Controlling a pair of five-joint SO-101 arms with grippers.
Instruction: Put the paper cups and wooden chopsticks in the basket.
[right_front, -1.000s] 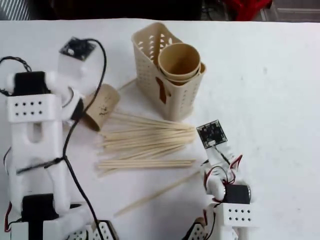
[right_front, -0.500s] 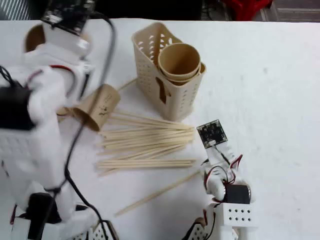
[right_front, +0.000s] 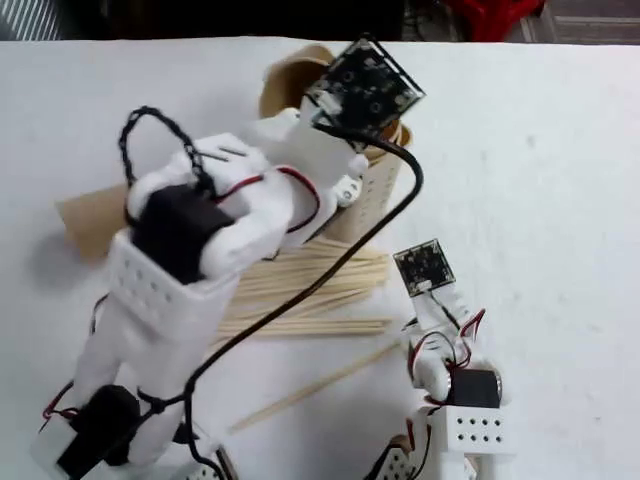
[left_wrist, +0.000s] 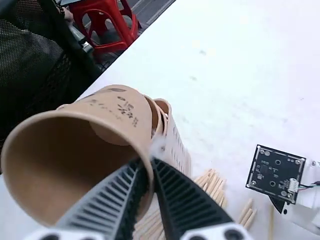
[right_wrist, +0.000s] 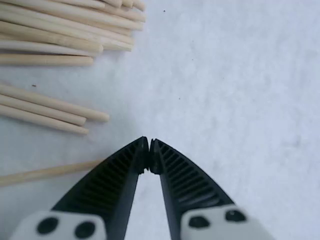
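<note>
My left gripper (left_wrist: 151, 161) is shut on the rim of a brown paper cup (left_wrist: 75, 145), held tilted in the air above the cream basket (left_wrist: 175, 142). From above, that cup (right_front: 290, 62) shows over the basket's far side, and the left arm covers most of the basket (right_front: 378, 205). The basket holds nested cups. Another paper cup (right_front: 90, 215) lies on the table at the left. Wooden chopsticks (right_front: 320, 290) lie in a loose pile in front of the basket. My right gripper (right_wrist: 149, 156) is shut and holds nothing, low over the table beside the chopstick ends (right_wrist: 60, 35).
One chopstick (right_front: 315, 385) lies apart from the pile, slanting toward the front edge. The right arm (right_front: 455, 385) sits at the front right. A red stool (left_wrist: 107, 22) and a dark chair stand beyond the table's far edge. White tabletop stretches to the right.
The left arm has lifted from the table's left side and swung right over the basket, carrying a paper cup. The right arm has not moved.
</note>
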